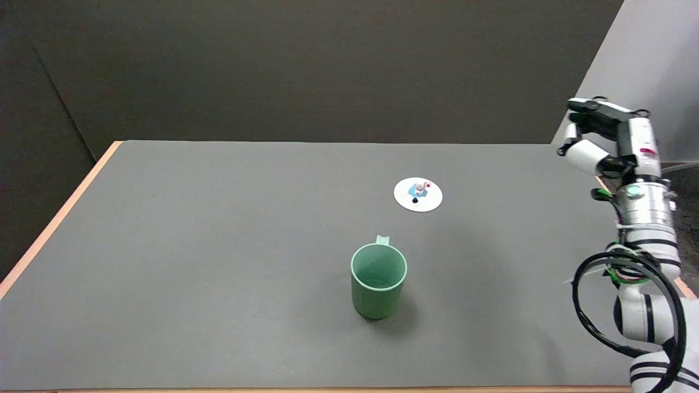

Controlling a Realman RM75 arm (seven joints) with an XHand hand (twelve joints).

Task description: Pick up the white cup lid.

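Note:
The white cup lid (418,194) lies flat on the grey table, right of centre, with a small coloured knob in its middle. My right hand (600,136) hangs in the air at the table's far right edge, well to the right of the lid and above table height. Its fingers are partly curled toward the left and hold nothing. The lid is untouched.
A green mug (378,280) stands upright in front of the lid, nearer the camera, its handle pointing away. The grey table (191,245) has a wooden edge on the left. A dark wall rises behind it.

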